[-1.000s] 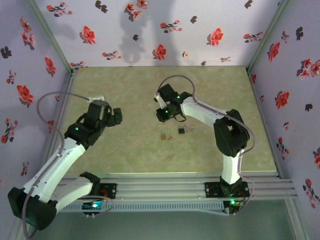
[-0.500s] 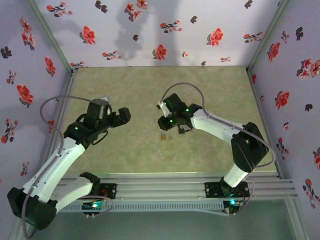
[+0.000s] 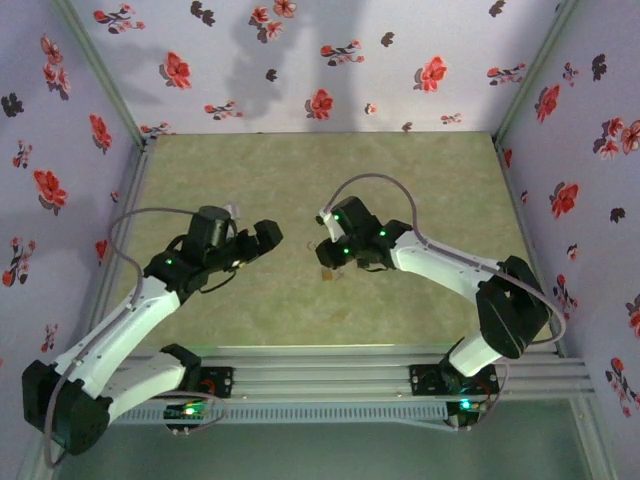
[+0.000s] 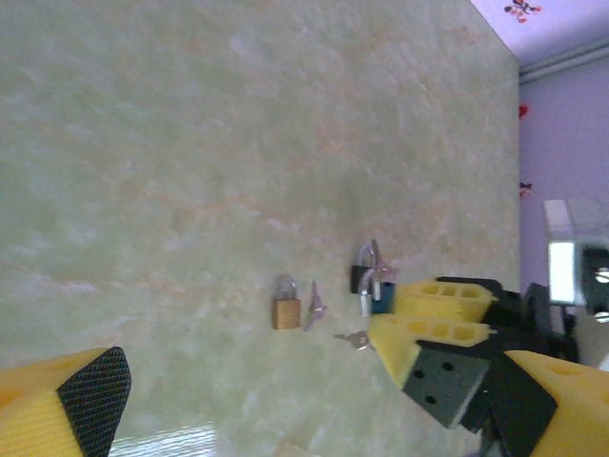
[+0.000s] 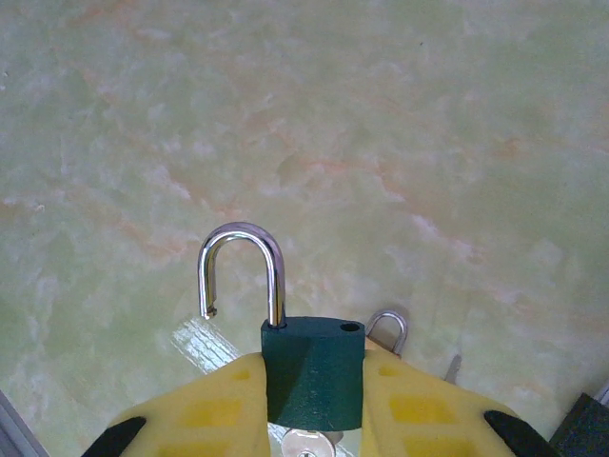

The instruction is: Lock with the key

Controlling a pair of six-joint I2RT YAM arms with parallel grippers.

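Padlock (image 5: pixel 312 386), green body, clamped between fingers of right tool (image 5: pixel 314 362), near middle of counter (image 5: pixel 428 114). Shackle (image 5: pixel 276 286) up, one leg free of body: unlocked. Silver key (image 5: pixel 304 442) head visible under body, apparently seated in keyhole. Brass padlock (image 4: pixel 286 307) and spare key (image 4: pixel 315 307) lie side by side on counter nearby. Left tool (image 3: pixel 266 238) spread wide, empty, facing right tool.

Step judged: lock presented for closing. Next move calls for left tool to press free leg into its hole, then turn key. Needs leg aligned and body held firm.
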